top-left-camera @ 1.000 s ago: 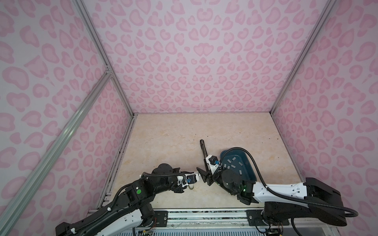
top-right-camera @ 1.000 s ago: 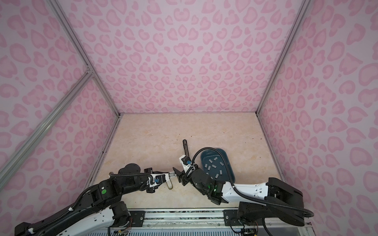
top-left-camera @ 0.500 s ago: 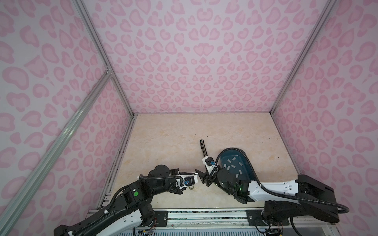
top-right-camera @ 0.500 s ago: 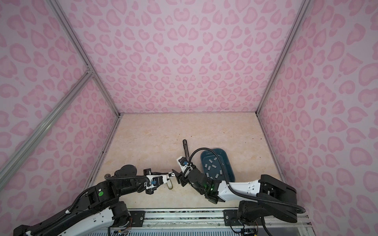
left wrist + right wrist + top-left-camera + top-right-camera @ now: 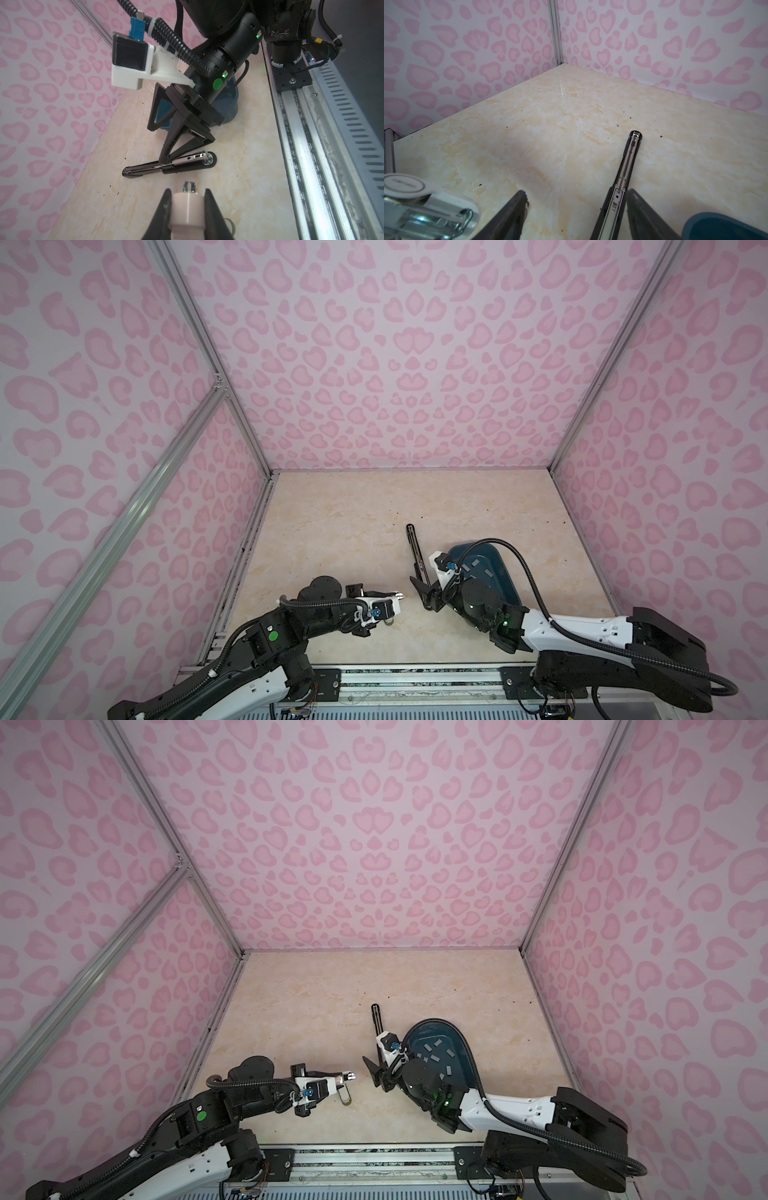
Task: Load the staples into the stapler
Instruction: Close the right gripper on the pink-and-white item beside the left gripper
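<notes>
A black stapler (image 5: 412, 543) (image 5: 377, 1021) lies opened out flat on the marble table, its metal rail facing up (image 5: 629, 158) (image 5: 172, 164). My right gripper (image 5: 420, 593) (image 5: 372, 1072) (image 5: 576, 192) is open over its near end. The rail lies well below the fingers. The staples (image 5: 482, 562) (image 5: 432, 1052) lie loose in a dark teal tray (image 5: 505, 585) (image 5: 457, 1065) behind that gripper. My left gripper (image 5: 392, 596) (image 5: 347, 1076) (image 5: 188, 191) is shut on a small white stapler (image 5: 187, 207) (image 5: 415, 199), whose metal tip points at the black one.
A small clear loop (image 5: 345, 1096) (image 5: 229, 225) lies on the table under my left gripper. Pink patterned walls close in the table on three sides. A metal rail (image 5: 415, 674) runs along the front edge. The right arm's cable (image 5: 523, 568) arches over the tray.
My right gripper's jaws have spread wider above the black stapler's near end. The two grippers now stand slightly further apart. The left gripper keeps its hold.
</notes>
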Controlling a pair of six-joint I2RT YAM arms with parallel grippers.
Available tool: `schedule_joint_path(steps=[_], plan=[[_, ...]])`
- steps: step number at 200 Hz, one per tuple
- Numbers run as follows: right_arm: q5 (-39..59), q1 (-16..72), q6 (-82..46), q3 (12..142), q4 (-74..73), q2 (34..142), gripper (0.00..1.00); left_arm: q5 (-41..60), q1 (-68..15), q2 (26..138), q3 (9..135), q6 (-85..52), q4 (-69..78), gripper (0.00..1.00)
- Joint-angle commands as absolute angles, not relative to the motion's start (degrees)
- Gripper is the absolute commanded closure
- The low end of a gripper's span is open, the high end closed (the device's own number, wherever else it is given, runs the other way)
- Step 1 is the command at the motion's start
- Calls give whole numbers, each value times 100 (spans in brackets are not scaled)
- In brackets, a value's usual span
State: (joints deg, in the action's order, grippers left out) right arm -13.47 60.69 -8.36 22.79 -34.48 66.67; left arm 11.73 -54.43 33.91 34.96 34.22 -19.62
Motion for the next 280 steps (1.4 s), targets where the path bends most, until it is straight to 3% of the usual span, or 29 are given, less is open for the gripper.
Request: schedule_joint_path(steps=[1, 59, 106, 168, 194, 280], plan=[[-1182, 6053, -533, 2165, -3408, 6404, 23, 1394, -5440, 3456, 3520, 3529, -1763, 96], [861, 6320, 316, 1826, -3490, 5652, 22, 1992, -5440, 3687, 3597, 3590, -1933, 96], [1513, 6794, 851, 1777, -3688, 5878, 19, 2361, -5440, 3589, 3563, 3669, -1993, 96], [1529, 6794, 837, 2123, -3734, 6599, 19, 2697, -5445, 3524, 3535, 3744, -2047, 96], [1653, 6851, 813, 2271, -3787, 6821, 27, 2713, -5454, 3532, 3538, 3760, -2048, 96], [1637, 6912, 650, 2354, -4030, 7030, 70, 2728, -5458, 3507, 3516, 3771, -2041, 96]])
